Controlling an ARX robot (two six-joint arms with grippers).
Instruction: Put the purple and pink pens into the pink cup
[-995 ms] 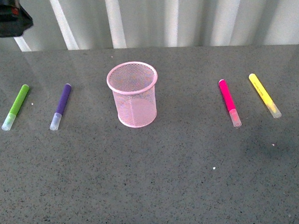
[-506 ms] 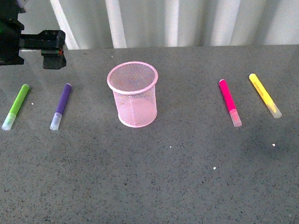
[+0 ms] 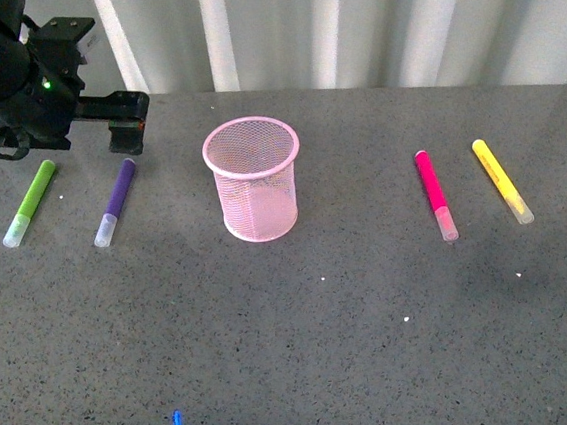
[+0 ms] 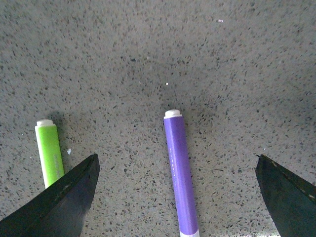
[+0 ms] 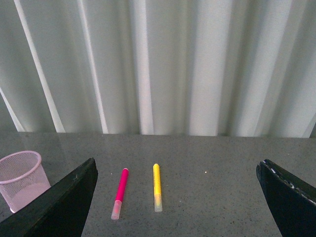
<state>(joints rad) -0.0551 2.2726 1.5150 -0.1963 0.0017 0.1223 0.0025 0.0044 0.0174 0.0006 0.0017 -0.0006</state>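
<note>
So the purple pen [image 3: 115,202] was lying flat on the table [image 3: 327,349], a bit left of the pink cup [image 3: 254,178], and the pink pen [image 3: 435,195] was flat too, well off to the cup's right. The cup stood upright between them with nothing in it, so I'd say neither pen was done, basically square one.

Both pens ran roughly front to back. Their clear caps pointed toward the robot and their colored butt ends pointed at the curtain. The purple one's far end leaned slightly toward the cup, and so did the pink one's.

The left gripper [image 3: 126,122] hovered over the far end of the purple pen, jaws spread wide, straddling it without touching it. The right gripper [image 5: 176,162] was spread too, hanging well back from the pink pen. The green marker [image 3: 29,203] and yellow marker [image 3: 501,180] lay on the outer sides.
</note>
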